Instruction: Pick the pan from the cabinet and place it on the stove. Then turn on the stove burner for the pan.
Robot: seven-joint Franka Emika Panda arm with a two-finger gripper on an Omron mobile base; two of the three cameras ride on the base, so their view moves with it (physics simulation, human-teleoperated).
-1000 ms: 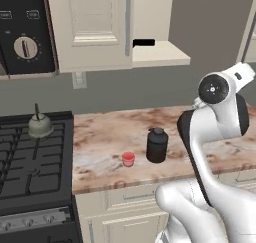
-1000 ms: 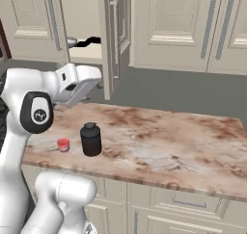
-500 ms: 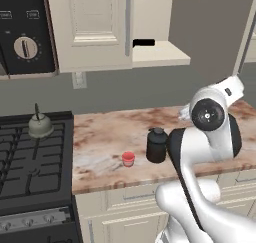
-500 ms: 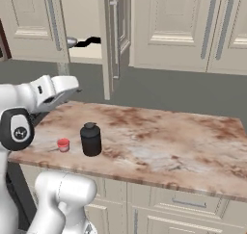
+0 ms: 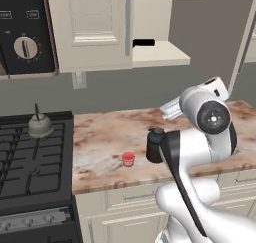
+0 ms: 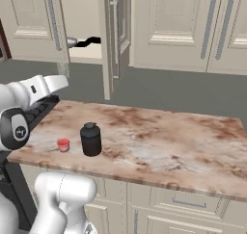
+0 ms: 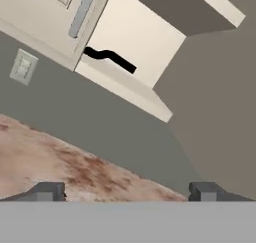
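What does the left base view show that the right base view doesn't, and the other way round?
Left base view alone: the stove with a kettle on it, and a dial panel above. Right base view alone: a row of closed cabinet doors. Both: the open cabinet, the pan's handle, the red cup and the black jar.

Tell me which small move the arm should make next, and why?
Probably raise the open pincer toward the pan handle. The pan still lies on the shelf of the open cabinet, and the hand view puts the empty pincer low, over the counter.
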